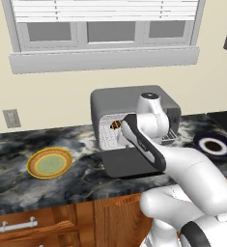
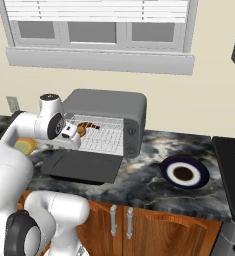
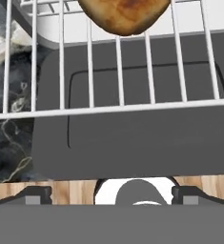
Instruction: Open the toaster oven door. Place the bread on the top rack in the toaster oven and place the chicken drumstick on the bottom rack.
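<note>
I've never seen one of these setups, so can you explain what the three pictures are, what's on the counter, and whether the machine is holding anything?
It is a white robot arm in a simulated kitchen. Two pictures look over it from behind, left and right; the third looks along its gripper, whose jaws stand open, holding nothing. On the dark marble counter sits a toaster oven with its door folded down flat. A tan bread piece lies on a pulled-out wire rack. Also there: a yellow plate and a blue-rimmed plate.
</note>
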